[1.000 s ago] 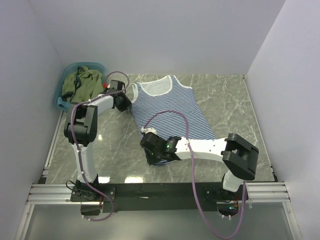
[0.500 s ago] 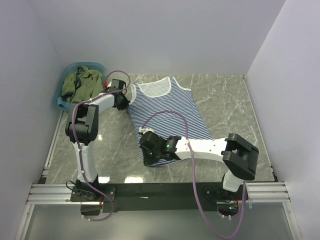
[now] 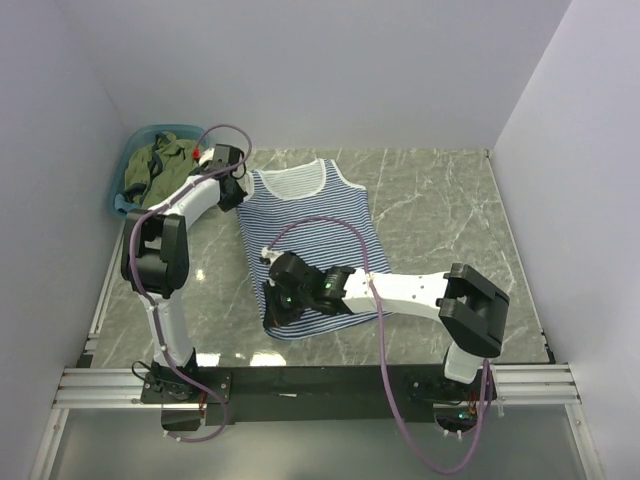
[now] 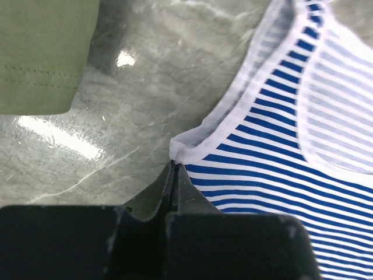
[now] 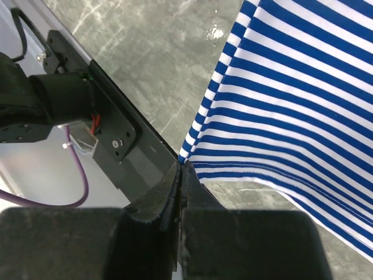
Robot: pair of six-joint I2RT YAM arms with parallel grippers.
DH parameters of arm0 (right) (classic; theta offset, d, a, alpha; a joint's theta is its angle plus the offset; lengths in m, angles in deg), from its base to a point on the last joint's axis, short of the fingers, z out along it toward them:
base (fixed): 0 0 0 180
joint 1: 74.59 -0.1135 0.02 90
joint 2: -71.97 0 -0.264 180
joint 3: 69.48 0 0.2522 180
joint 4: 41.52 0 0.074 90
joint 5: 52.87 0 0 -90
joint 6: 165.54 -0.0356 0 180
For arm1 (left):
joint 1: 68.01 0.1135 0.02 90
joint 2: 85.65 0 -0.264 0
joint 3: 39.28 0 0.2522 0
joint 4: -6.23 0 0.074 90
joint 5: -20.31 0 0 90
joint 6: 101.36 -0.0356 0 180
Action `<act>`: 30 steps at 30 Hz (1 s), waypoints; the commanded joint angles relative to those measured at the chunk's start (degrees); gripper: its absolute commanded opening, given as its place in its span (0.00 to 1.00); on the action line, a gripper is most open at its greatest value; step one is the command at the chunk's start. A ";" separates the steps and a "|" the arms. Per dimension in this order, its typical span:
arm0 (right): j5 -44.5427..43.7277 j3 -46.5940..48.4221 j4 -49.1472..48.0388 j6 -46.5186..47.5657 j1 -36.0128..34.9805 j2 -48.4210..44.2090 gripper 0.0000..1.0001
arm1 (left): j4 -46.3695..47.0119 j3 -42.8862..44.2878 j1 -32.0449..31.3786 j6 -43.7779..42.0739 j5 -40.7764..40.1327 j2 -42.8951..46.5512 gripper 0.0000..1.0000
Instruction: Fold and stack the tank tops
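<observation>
striped top (image 3: 320, 215) shifted left | both end effectors (image 4: 173, 165) (image 5: 180, 167) clamped on it

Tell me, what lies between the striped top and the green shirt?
Only bare grey marble tabletop, as the left wrist view shows; the striped top and green shirt do not touch.

I'm running this from afar in what looks like a robotics lab cell: plain white panel walls (image 3: 300, 70) box in a grey marble-patterned tabletop (image 3: 450, 200), with white-and-black robot arms (image 3: 415, 292) bolted by a silver aluminium extrusion rail (image 3: 110, 388), and thin purple cables (image 3: 322, 219) looping.
</observation>
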 commanded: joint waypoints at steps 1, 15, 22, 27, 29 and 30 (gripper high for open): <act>2.20 -1.26 -2.68 -1.29 1.50 -2.56 0.00 | -0.60 3.35 -0.61 -1.45 -0.54 3.38 0.00; 1.50 -21.11 -8.49 -4.63 11.17 -16.36 0.00 | -4.29 18.54 -8.52 -1.10 0.16 -6.80 0.00; -1.92 -27.72 -9.02 -5.95 13.72 -20.67 0.00 | -5.61 24.96 -12.48 -1.18 0.69 -13.65 0.00; -4.48 -30.53 -8.67 -6.74 14.07 -21.82 0.00 | -4.56 25.41 -13.71 -1.01 1.57 -15.95 0.00; -4.66 -31.41 -8.93 -7.01 14.16 -21.64 0.00 | -4.12 25.15 -13.98 -1.09 2.10 -16.30 0.00; -4.57 -31.76 -9.54 -7.35 14.07 -21.64 0.00 | -3.94 24.80 -14.06 -1.18 2.36 -16.39 0.00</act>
